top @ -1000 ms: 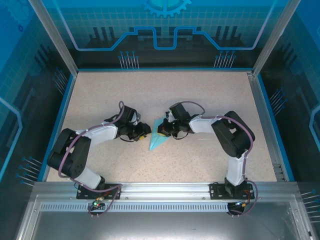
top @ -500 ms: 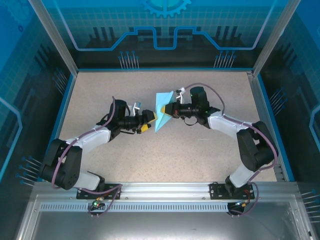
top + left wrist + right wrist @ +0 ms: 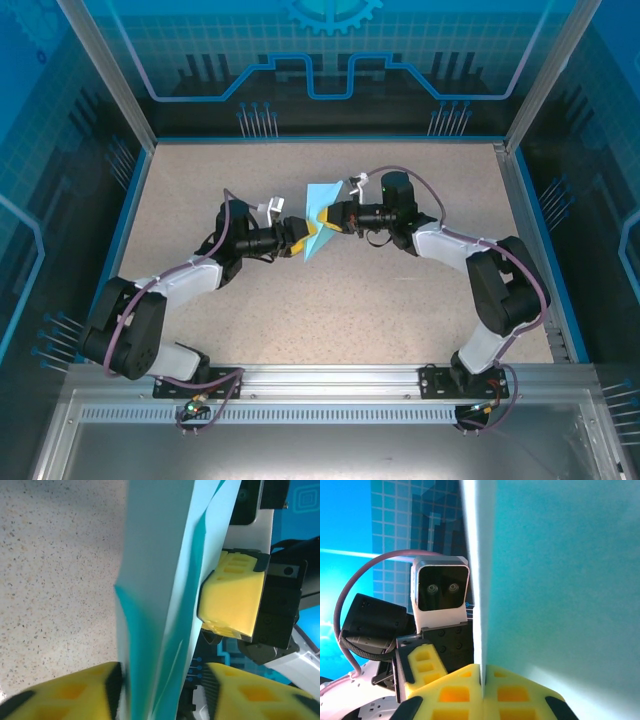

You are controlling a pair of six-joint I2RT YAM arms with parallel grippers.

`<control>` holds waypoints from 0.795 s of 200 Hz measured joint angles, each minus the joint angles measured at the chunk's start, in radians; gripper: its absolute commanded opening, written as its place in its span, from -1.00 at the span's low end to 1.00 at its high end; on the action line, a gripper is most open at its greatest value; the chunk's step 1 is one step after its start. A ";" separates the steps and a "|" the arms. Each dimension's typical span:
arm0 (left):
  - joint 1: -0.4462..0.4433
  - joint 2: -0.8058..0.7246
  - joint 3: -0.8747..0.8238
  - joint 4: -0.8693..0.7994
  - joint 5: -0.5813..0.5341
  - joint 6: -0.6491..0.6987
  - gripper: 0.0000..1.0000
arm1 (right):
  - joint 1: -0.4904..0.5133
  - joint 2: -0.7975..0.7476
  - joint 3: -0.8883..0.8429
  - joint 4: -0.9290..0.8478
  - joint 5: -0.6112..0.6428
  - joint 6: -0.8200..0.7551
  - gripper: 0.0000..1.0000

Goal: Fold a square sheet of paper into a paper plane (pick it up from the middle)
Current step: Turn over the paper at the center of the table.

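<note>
- Right pincer [image 3: 481,682] is clenched on the paper plane [image 3: 560,580]. In its wrist view the two yellow fingers [image 3: 445,695] meet at 6 o'clock with the thin edge of the paper nipped between them. The pale cyan paper rises from there toward 12 o'clock.
- Left pincer [image 3: 162,692] is released. In its wrist view the yellow fingers stand apart at 6 o'clock and the paper passes between them. The paper lies close against the 9 o'clock finger, with a gap before the 3 o'clock finger.
- In that same view one yellow finger of the right pincer presses against the 3 o'clock face of the paper, about halfway up.
- The paper shows overlapping folded layers, with a darker flap toward 7 o'clock.
- From above, the paper plane is held between the two pincers over the speckled worktop [image 3: 330,320], a little toward 12 o'clock of its middle.
- Its outline there is slim and kite-like, with the narrow tip pointing to 6 o'clock and the broader end to 12 o'clock.
- The left pincer sits at the paper's 8 o'clock and the right pincer at its 3 o'clock. The two face each other.
- Both arms reach in from their bases at the 6 o'clock edge of the worktop.
- The right wrist view shows a white camera housing [image 3: 441,592] just to 9 o'clock of the paper's edge.
</note>
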State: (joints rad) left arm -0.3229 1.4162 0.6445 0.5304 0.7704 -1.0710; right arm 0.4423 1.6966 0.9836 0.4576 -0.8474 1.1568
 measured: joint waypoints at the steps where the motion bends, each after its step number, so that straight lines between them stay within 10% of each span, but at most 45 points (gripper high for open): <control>1: 0.000 0.000 0.000 -0.001 -0.002 -0.002 -0.28 | 0.000 0.000 0.000 0.000 0.000 0.000 -0.90; 47: -0.001 -0.016 -0.002 -0.029 -0.023 0.033 -0.86 | -0.003 0.002 0.000 -0.027 -0.003 -0.016 -0.50; 114: -0.003 -0.081 0.074 -0.343 -0.133 0.228 -0.89 | -0.063 -0.092 0.006 -0.395 0.176 -0.224 0.34; 159: -0.110 -0.089 0.303 -0.773 -0.470 0.452 -0.84 | -0.072 -0.222 0.007 -0.636 0.412 -0.362 0.77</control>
State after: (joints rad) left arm -0.4328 1.3273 0.9470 -0.2428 0.3008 -0.6186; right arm 0.3702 1.4742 0.9909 -0.1783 -0.4355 0.7948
